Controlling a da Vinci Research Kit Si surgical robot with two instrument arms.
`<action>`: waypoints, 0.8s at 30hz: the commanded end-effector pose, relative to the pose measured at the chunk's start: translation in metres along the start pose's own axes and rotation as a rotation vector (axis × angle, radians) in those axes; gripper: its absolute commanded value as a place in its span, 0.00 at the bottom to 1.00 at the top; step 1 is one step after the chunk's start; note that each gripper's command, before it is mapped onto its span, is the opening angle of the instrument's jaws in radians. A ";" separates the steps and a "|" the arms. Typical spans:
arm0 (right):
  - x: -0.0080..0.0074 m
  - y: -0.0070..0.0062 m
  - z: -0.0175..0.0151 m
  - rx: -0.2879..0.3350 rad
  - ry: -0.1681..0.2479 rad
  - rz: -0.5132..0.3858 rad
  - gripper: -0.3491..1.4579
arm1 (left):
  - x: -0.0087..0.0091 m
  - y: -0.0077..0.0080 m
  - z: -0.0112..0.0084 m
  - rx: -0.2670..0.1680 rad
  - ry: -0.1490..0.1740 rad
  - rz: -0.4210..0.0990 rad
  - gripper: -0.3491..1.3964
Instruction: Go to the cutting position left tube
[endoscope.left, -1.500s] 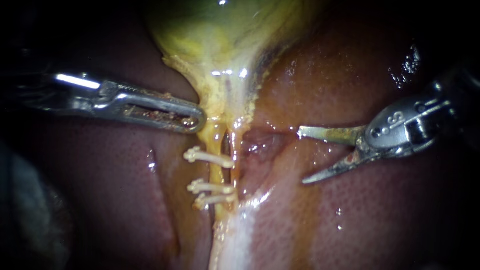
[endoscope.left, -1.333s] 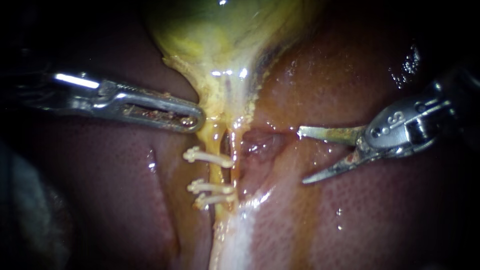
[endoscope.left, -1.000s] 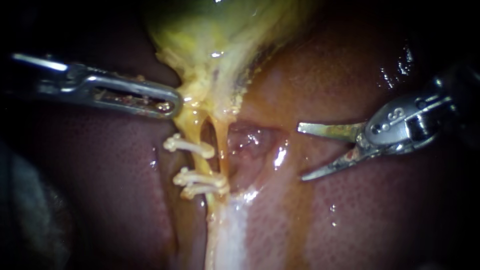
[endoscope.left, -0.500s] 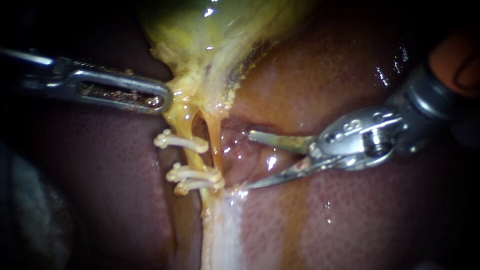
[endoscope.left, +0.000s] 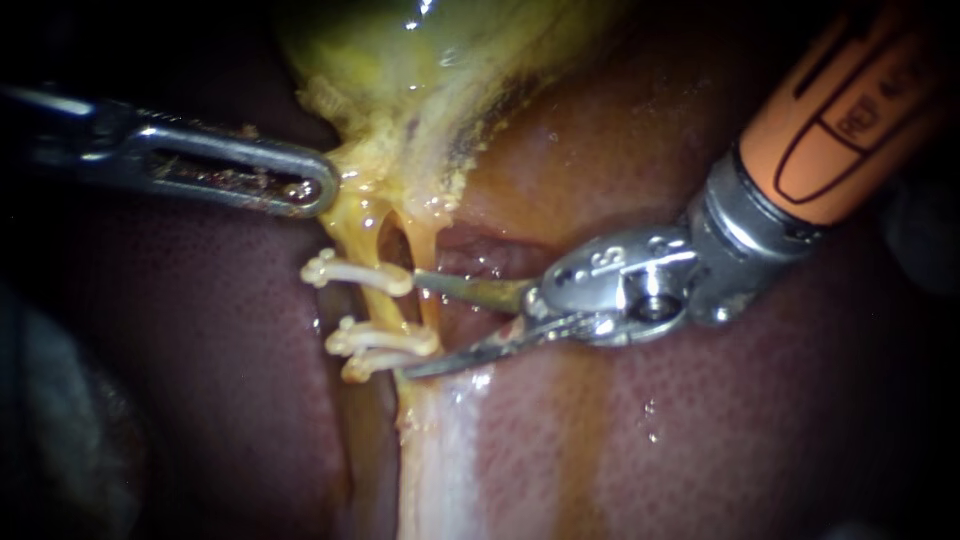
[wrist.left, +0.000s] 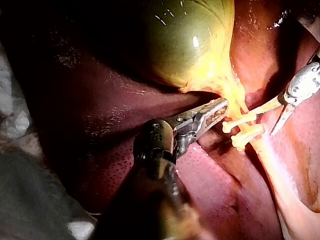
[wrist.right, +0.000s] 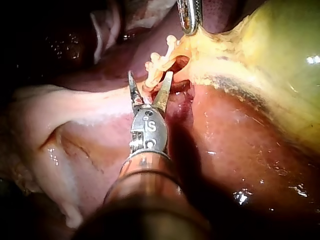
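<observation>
Steel jaws of the left instrument (endoscope.left: 310, 190) are clamping the yellow neck of the gallbladder (endoscope.left: 420, 60), upper left of centre. The right instrument (endoscope.left: 412, 326), coming in from the upper right, is holding its blades apart at mid-frame. They are reaching the left tube (endoscope.left: 385, 308) between the upper clip (endoscope.left: 355, 275) and two lower clips (endoscope.left: 380, 340).
</observation>
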 end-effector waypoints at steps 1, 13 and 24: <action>-0.0004 0.0001 0.0001 0.003 -0.004 0.008 0.98 | 0.0000 0.0000 0.0000 0.000 0.000 0.000 0.00; -0.0019 0.0018 0.0023 0.064 0.015 0.034 0.98 | 0.0000 0.0001 0.0001 0.001 0.001 -0.001 0.00; -0.0003 0.0023 0.0050 0.191 0.105 0.082 0.95 | 0.0000 0.0002 0.0002 0.002 0.001 -0.001 0.00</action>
